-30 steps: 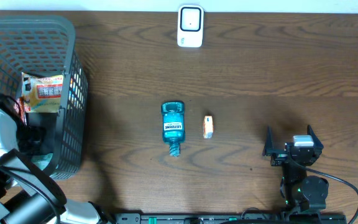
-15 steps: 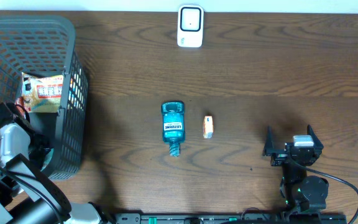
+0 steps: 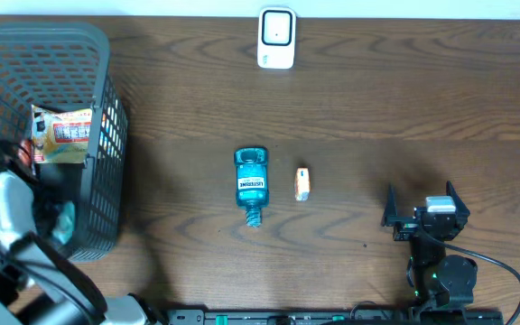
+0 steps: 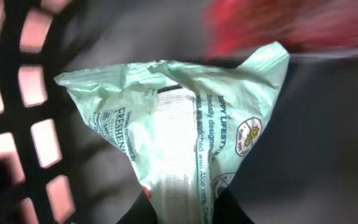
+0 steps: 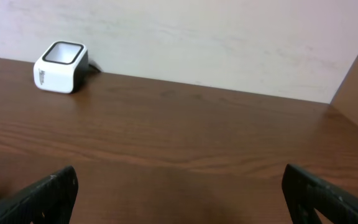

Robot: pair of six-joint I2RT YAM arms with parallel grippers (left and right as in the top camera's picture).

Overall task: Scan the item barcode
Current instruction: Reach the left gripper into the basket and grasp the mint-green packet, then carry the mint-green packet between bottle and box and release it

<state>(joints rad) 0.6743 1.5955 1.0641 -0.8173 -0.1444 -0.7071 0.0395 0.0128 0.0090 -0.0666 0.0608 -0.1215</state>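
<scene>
Left gripper (image 4: 180, 209), inside the basket (image 3: 78, 56), pinches the near end of a mint-green packet (image 4: 179, 124), long axis pointing away from it; right gripper (image 3: 422, 206) spread, empty; scanner (image 3: 276, 38) well apart, forward-right.

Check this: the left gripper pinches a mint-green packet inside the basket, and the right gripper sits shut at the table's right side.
One thing is wrong: the right gripper is open, not shut; the right wrist view shows its fingers spread wide. The left gripper does pinch the mint-green packet inside the basket.
</scene>
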